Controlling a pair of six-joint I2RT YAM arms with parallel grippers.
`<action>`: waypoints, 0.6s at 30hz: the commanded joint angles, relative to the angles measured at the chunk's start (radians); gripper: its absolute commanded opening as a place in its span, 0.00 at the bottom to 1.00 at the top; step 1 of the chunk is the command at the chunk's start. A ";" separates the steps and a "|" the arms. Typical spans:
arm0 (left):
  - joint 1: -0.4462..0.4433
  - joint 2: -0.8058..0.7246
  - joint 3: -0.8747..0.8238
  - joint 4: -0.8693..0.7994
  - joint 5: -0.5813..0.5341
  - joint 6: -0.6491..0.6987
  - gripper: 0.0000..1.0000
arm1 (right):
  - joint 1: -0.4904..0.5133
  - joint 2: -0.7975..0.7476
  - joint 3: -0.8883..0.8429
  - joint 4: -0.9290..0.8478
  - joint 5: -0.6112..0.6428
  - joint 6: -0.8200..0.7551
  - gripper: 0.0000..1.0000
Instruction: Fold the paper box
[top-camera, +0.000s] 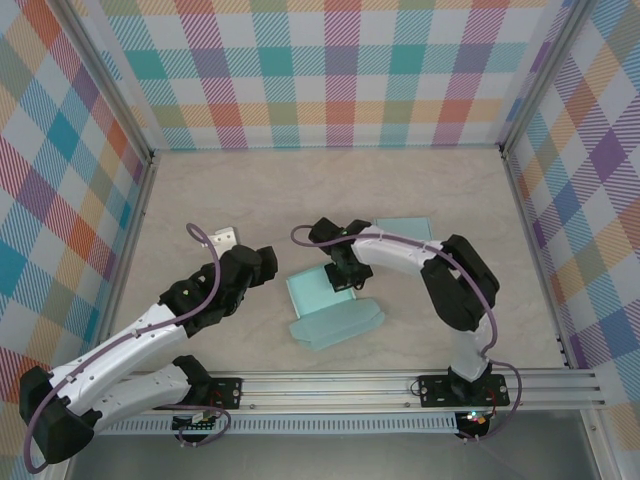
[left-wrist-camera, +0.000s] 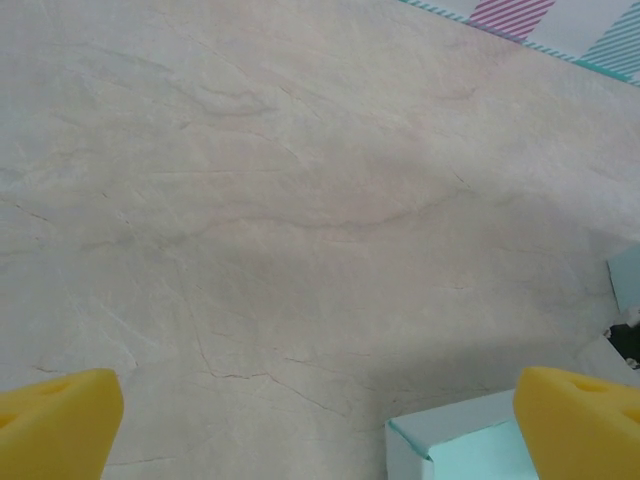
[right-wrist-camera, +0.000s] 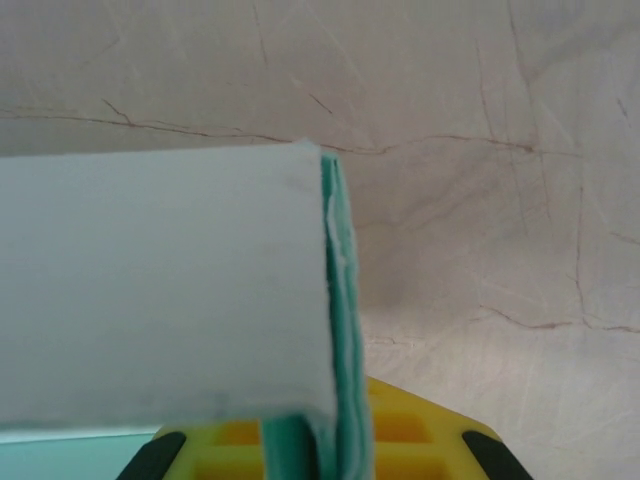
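The right tool (top-camera: 342, 274) was clamped shut on one panel of the paper box (top-camera: 312, 295), and in the right wrist view that pale panel sat pinched between the yellow pads (right-wrist-camera: 410, 445), its teal edge showing several layers, which suggested a flap already doubled over. The step in hand seemed to be turning this side up and over along its crease. To do that well, the pinch would best swing in an arc about the fold line rather than pull straight, since thin card would likely buckle or drag the whole box across the bench (top-camera: 230, 190). The left tool (left-wrist-camera: 320, 430) hung with its jaws wide apart and nothing between them, just beside the box's left corner. From there it could probably press down on the flat base to anchor it while the fold was made. The box was light teal card, lying near the middle of the bench between the two arms, only partly formed. Its near long side (top-camera: 338, 325) looked still unfolded, a broad flap spread toward the bench's near edge. A further flat teal sheet (top-camera: 405, 228) lay beyond the right arm, and whether it was joined to the box could not be told.
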 joint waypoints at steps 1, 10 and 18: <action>0.002 -0.002 0.000 -0.022 -0.030 0.004 1.00 | -0.006 0.117 0.050 -0.075 0.088 -0.046 0.00; 0.002 -0.030 -0.008 -0.058 -0.094 -0.004 1.00 | 0.018 0.349 0.211 -0.186 0.297 -0.003 0.00; 0.003 -0.106 -0.024 -0.138 -0.222 -0.064 1.00 | 0.054 0.484 0.324 -0.222 0.294 0.020 0.00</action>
